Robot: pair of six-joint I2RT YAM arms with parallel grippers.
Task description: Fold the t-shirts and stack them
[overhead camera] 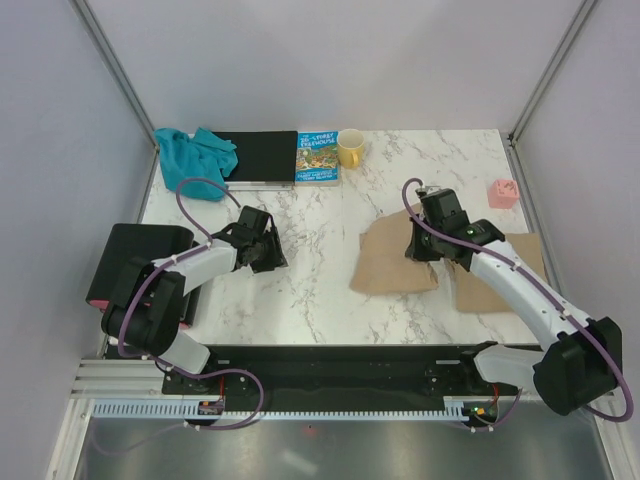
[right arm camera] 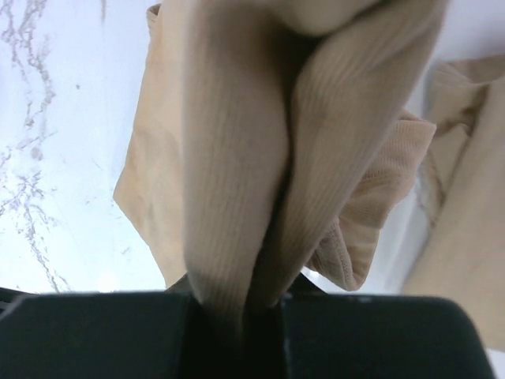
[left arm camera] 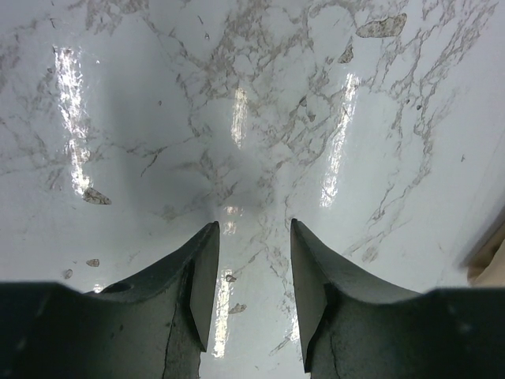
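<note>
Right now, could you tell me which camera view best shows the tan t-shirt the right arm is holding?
The top external view: the tan t-shirt hangs from the right gripper, its outline clear. The right wrist view shows only bunched cloth pinched close up; the left wrist view shows mostly bare table.

Top view: bright, even light from overhead, sharp across the whole marble table (overhead camera: pixel 330 300). Shadows soft and short, e.g. along the edges of the tan t-shirt (overhead camera: pixel 392 268). Straight posts bow slightly toward the corners.
Left wrist view: hard glare streaks on the glossy tabletop, with a dim patch ahead of the left gripper (left arm camera: pixel 254 224). Its fingers are dark and underexposed.
Right wrist view: cloth very close, rib texture crisp mid-frame, blurred at the top. The tabletop behind is washed out near white.
</note>
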